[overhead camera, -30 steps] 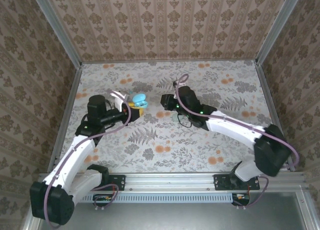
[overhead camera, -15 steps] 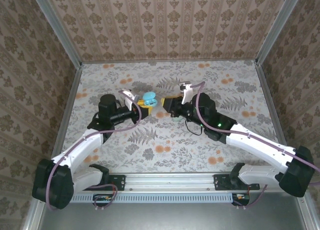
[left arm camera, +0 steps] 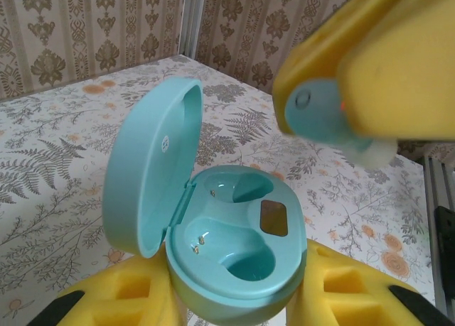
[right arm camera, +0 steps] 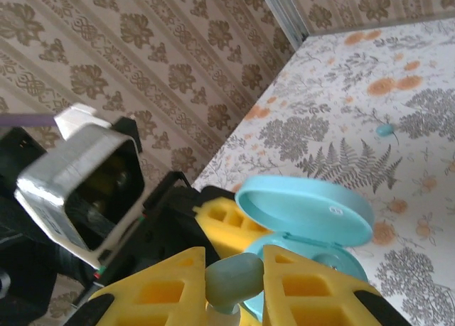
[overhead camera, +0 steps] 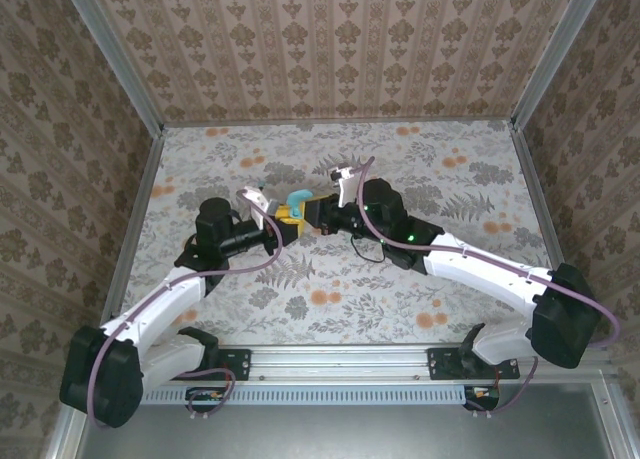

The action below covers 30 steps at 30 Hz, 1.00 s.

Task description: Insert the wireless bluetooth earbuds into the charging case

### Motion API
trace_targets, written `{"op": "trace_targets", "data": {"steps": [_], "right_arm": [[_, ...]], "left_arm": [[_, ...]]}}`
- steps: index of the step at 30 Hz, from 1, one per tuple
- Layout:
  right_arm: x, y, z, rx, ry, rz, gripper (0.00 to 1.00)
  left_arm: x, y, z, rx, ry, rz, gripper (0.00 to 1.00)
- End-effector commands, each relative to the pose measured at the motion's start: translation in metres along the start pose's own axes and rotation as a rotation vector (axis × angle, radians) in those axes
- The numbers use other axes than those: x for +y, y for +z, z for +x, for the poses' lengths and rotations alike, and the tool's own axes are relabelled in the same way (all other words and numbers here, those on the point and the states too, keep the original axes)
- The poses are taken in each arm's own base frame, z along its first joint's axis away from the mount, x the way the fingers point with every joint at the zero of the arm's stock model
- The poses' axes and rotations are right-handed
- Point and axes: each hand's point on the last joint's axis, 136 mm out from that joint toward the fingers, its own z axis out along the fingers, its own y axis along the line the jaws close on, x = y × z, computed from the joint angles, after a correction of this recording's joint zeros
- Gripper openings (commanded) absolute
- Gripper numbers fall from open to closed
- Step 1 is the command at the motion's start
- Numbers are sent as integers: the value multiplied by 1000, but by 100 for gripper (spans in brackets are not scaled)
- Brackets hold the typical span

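Note:
The charging case point(left arm camera: 245, 258) is a teal oval with its lid point(left arm camera: 146, 166) hinged up, and both of its moulded wells are empty. My left gripper point(left arm camera: 238, 297) is shut on its base, one yellow pad on each side. My right gripper point(right arm camera: 234, 289) is shut on one pale earbud point(right arm camera: 238, 273), held just above and beside the open case point(right arm camera: 313, 212). In the left wrist view that earbud point(left arm camera: 320, 113) hangs at the upper right, over the case. From above, the two grippers point(overhead camera: 285, 222) point(overhead camera: 318, 215) meet at the case point(overhead camera: 297, 200). A second earbud point(right arm camera: 384, 130) lies on the table.
The floral tabletop point(overhead camera: 420, 279) is fenced by an aluminium frame point(overhead camera: 135, 209) and patterned walls. The left wrist's camera housing point(right arm camera: 78, 177) sits close to my right fingers. The second earbud lies behind the case, toward the back wall.
The left arm carried the open case to the right toward the table's middle. The right arm swung left with the earbud, so both grippers now meet.

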Motion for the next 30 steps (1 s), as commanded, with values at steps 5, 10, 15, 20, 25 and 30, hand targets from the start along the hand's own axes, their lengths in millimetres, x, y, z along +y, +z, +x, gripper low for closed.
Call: {"op": "trace_targets", "data": {"steps": [5,10,15,20,25,30], "right_arm": [[10,16,3,29,-43,-33,20],[8,21,13,52,-59,-12,20],[5,26,18,70,-76,8,20],[4,28,21,84,-98,25,21],[-1,21,27,89,-141,70,24],[-5,11,27,89,-180,112,25]], "left_arm": [[-10,-4,-11,-47,56,23,6],[-10,-5,-13,-52,64,21,6],[-20,-1,-13,-49,70,53,6],[-20,-1,-14,-52,75,47,6],[-18,-2,-14,-49,79,35,6],[-18,-2,-15,-50,82,31,6]]}}
